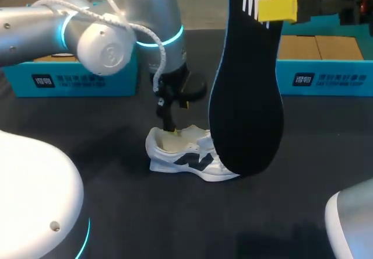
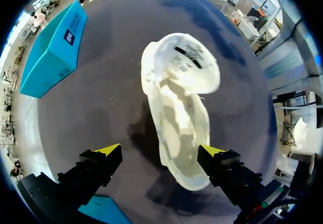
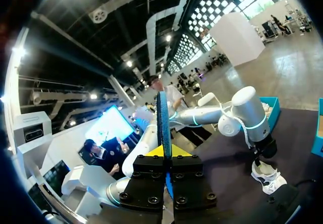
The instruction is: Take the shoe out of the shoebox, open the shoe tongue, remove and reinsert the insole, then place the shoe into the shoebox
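Note:
A white shoe with dark side marks lies on the black table, and its tongue is folded back. Just above the shoe's heel end hangs my left gripper, open, with one yellow-tipped finger over the shoe's opening and the other behind the shoe. Neither finger holds anything. High at the back right, my right gripper is shut on the top of a black insole, which hangs down in front of the shoe's toe. In the right wrist view the insole stands edge-on between the shut fingers, with the shoe far below.
A blue shoebox part stands at the back left behind my left arm, also seen as the blue corner at the bottom of the left wrist view. Another blue box with a brown inside stands at the back right.

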Robot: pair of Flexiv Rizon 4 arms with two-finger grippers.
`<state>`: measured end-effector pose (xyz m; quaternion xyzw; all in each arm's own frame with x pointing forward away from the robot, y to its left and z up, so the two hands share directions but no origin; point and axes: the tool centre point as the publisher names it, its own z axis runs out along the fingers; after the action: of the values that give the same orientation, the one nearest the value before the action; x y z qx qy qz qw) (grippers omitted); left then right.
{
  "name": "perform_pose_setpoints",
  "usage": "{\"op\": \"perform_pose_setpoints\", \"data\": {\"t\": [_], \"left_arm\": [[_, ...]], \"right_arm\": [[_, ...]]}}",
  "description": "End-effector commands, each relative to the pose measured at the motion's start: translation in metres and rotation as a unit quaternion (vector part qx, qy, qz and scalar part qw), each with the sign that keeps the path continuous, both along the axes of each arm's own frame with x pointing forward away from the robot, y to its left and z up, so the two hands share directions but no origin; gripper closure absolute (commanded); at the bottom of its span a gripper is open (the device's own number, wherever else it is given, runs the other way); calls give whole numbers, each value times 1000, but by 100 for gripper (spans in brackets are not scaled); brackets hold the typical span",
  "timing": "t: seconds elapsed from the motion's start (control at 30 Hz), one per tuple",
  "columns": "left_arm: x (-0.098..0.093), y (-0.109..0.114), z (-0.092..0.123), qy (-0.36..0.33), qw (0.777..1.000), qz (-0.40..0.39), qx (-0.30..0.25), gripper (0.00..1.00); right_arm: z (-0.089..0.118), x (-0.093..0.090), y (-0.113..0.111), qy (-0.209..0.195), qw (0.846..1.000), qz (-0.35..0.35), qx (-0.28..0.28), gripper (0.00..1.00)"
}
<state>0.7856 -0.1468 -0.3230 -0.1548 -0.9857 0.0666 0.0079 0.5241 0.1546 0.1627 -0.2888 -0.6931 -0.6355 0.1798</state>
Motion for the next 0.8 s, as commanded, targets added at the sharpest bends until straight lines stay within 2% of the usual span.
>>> {"op": "perform_pose_setpoints", "data": {"t": [0.03, 0.23, 0.4, 0.67, 0.73, 0.77, 0.8], "left_arm": [[9, -20, -19, 3, 1000, 11, 4, 0], [8, -29, -34, 5, 1000, 27, -1, 0], [-2, -36, -51, 13, 999, 30, 1, 0], [-7, -42, -61, 14, 999, 33, -3, 0], [-10, -42, -64, 14, 999, 33, -2, 11], [-10, -42, -64, 14, 999, 33, -2, 11], [-10, -42, -65, 13, 999, 33, 0, 25]], "right_arm": [[2, 2, 3, 1, 1000, 0, -2, 100], [2, 2, 3, 1, 1000, 0, -2, 100], [2, 2, 3, 1, 1000, 0, -2, 100], [2, 2, 3, 1, 1000, 0, -2, 100], [2, 2, 3, 1, 1000, 0, -2, 100], [2, 2, 3, 1, 1000, 0, -2, 100], [2, 2, 3, 1, 1000, 0, -2, 100]]}}
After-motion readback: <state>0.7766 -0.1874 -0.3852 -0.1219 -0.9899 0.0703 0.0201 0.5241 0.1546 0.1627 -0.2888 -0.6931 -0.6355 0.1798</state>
